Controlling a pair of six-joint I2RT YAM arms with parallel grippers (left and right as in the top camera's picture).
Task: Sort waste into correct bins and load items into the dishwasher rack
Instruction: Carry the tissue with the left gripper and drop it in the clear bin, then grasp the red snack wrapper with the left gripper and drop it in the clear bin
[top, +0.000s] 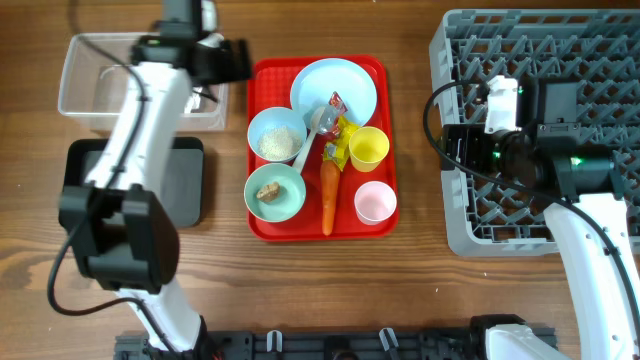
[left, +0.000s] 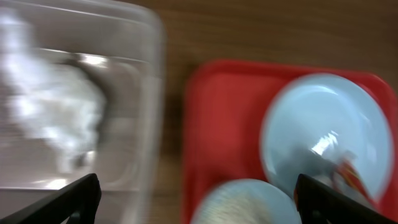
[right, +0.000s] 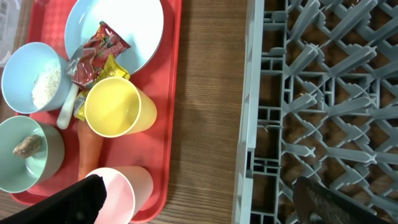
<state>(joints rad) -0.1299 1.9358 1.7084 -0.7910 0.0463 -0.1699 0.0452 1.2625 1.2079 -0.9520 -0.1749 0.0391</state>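
My left gripper (top: 238, 62) (left: 199, 208) stands open and empty between the clear tub (top: 85, 85) and the red tray. Crumpled white tissue (left: 56, 118) lies in the tub. My right gripper (top: 447, 146) (right: 199, 208) is open and empty over the left edge of the grey rack (top: 590, 40). On the tray sit the plate (top: 350, 80) with a red wrapper (top: 335, 106), a yellow wrapper (top: 340, 148), the spoon (top: 312, 130), a rice bowl (top: 277, 135), a bowl with a brown lump (top: 268, 191), the carrot (top: 328, 195), the yellow cup (top: 368, 148) and the pink cup (top: 375, 202).
The black tray (top: 185, 180) lies below the clear tub, partly under my left arm. The red tray (top: 262, 225) fills the middle. A strip of bare wood (right: 211, 106) separates it from the rack. The left wrist view is blurred.
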